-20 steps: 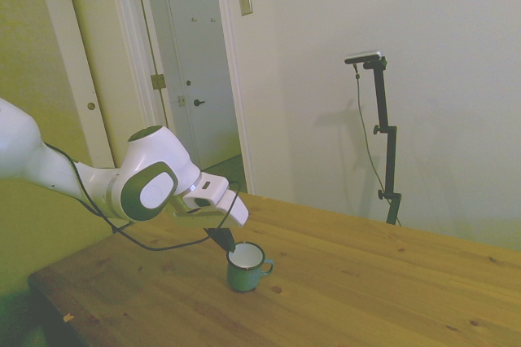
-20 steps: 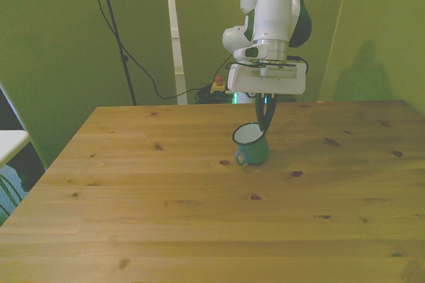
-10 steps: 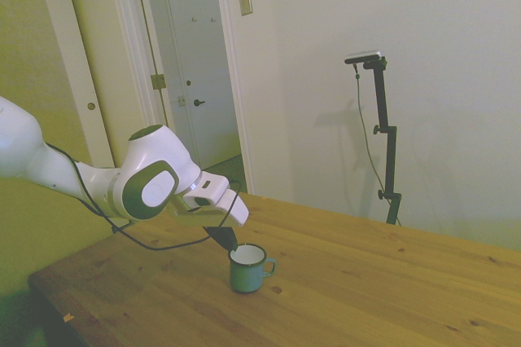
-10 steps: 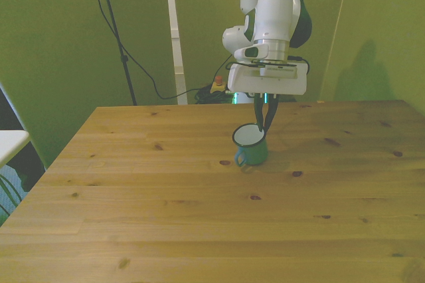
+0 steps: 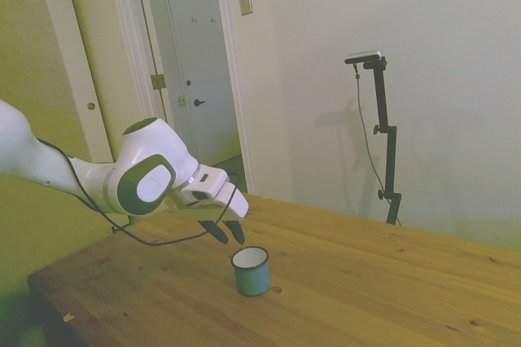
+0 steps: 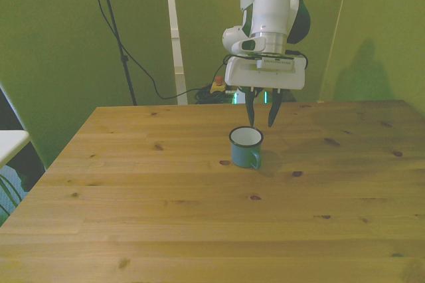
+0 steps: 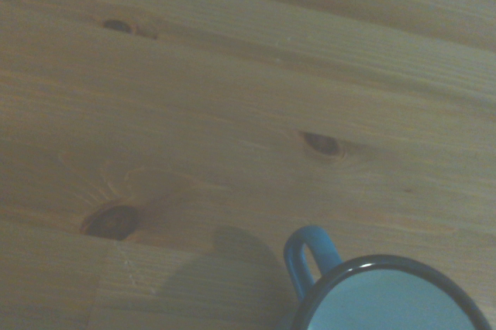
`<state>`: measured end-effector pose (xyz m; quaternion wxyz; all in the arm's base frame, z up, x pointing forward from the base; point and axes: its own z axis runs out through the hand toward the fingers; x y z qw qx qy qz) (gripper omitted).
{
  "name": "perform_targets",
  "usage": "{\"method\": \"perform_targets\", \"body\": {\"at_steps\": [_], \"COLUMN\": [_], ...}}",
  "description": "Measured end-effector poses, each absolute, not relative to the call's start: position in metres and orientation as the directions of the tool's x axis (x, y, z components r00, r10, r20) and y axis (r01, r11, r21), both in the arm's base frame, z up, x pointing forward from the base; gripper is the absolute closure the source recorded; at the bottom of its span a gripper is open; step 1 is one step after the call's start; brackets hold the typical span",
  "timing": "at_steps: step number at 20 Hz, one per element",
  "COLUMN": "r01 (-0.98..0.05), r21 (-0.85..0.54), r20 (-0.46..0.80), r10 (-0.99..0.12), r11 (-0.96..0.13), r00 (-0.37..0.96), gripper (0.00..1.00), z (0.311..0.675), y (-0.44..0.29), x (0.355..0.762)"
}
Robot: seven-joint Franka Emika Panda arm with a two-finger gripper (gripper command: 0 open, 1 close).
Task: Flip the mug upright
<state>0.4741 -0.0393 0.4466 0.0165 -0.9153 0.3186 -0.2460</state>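
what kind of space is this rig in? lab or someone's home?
Likely a room in a home or office, not a lab: a white panelled door with brass hinges, a wall switch plate, and a plain knotty wooden table.

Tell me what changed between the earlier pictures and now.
The gripper let go of the mug's rim, opened and rose a little; it now hangs just above and behind the mug. The mug, tilted before, now stands upright on the table, free of the fingers. Its place on the table hardly changed.
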Motion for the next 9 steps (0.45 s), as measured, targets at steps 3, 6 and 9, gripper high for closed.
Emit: {"method": "perform_targets", "body": {"at_steps": [3,6,9], "r01": [-0.556,-0.524,-0.494], "r21": [-0.205,-0.225,-0.24], "r20": [0.466,0.49,0.51], "r10": [-0.58,-0.56,-0.542], "r11": [-0.806,-0.821,-0.836], "r00": [0.668,0.668,0.668], "gripper": [0.0,0.0,0.0], "z": [0.464,0.481,0.503], "y": [-0.035,-0.026,-0.018], "x": [0.454,0.425,0.391]}}
